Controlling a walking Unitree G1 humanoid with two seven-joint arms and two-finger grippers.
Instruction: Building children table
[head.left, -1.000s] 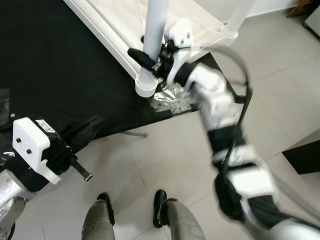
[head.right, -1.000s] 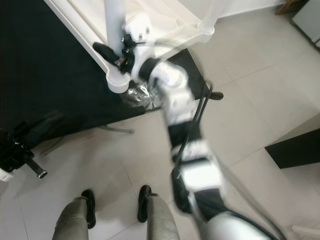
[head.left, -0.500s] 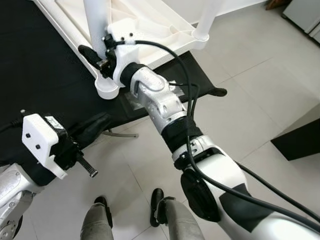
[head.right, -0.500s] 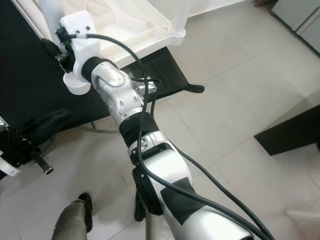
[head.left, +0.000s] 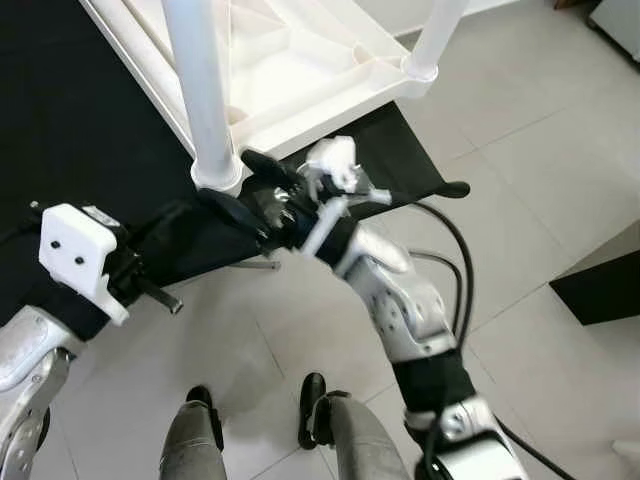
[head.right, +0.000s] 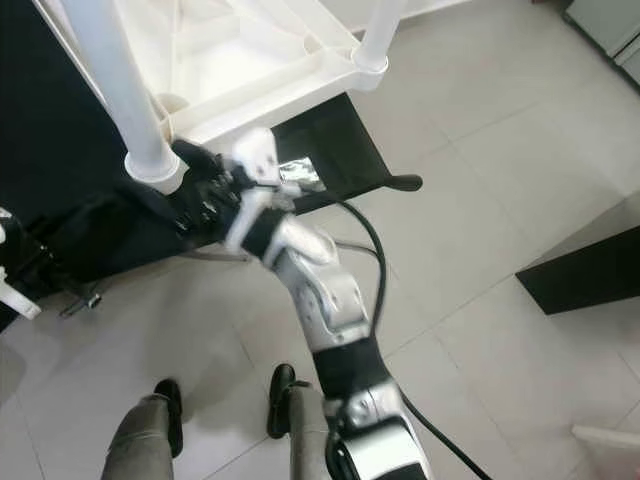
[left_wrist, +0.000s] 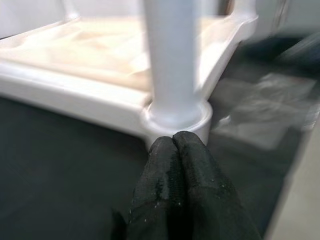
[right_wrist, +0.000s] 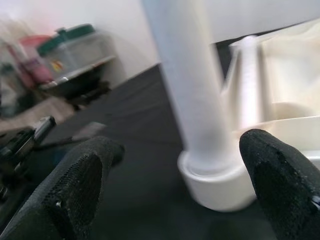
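Table (head.left: 300, 60): white plastic, lying upside down on a black mat (head.left: 90, 130), its ribbed underside facing up. Near leg (head.left: 205, 95): a white tube standing upright in the round corner socket (head.left: 218, 177). Far leg (head.left: 435, 30): upright in the next corner socket.

Right end effector (head.left: 262, 190): just beside the near leg's socket, on the robot's side of it, blurred in the head views. In the right wrist view its two black fingers (right_wrist: 75, 185) stand wide apart with nothing between them, the leg and socket ahead in the gap but apart from both pads. Right arm: silver, bent at the elbow, reaching forward and to the robot's left across the tiled floor (head.left: 520, 200), a black cable looping beside it.

Left end effector (left_wrist: 175, 145): fingers pressed together, empty, tips close before the same socket but apart from it, low over the mat. Left arm: at the robot's left, white wrist housing (head.left: 75, 255) over the mat's edge, pointing toward the table corner.

Crinkled clear wrap (left_wrist: 265, 112): on the mat to the right of the socket.
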